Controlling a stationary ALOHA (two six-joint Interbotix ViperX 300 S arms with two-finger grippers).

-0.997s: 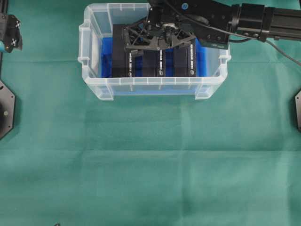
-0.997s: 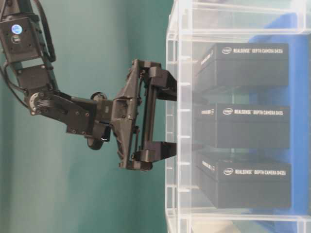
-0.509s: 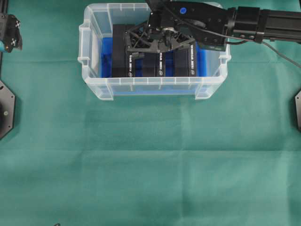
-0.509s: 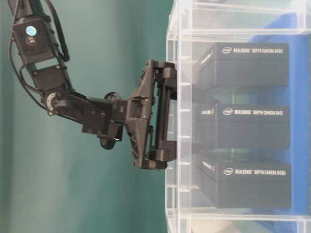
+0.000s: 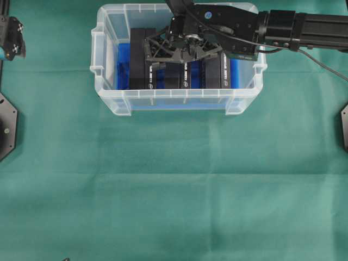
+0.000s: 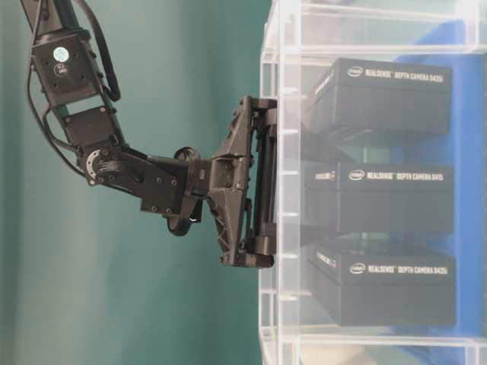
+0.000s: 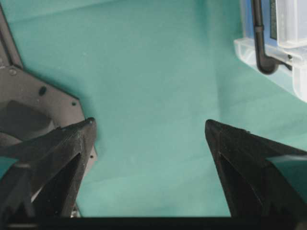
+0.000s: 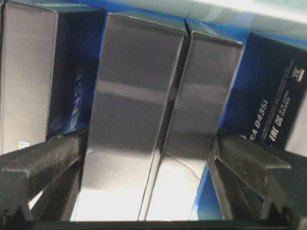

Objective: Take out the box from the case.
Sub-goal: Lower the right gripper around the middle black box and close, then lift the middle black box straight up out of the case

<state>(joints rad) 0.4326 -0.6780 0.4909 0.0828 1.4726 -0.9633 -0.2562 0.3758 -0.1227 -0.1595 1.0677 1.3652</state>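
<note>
So the case (image 5: 109, 92) sits at the far end of the green desk (image 5: 174, 190), with black boxes (image 5: 138, 60) on edge inside. Right gripper (image 5: 179, 61) is down in it, spread wide around the middle ones. Left gripper (image 7: 148, 129) hangs wide apart over bare cloth.
</note>
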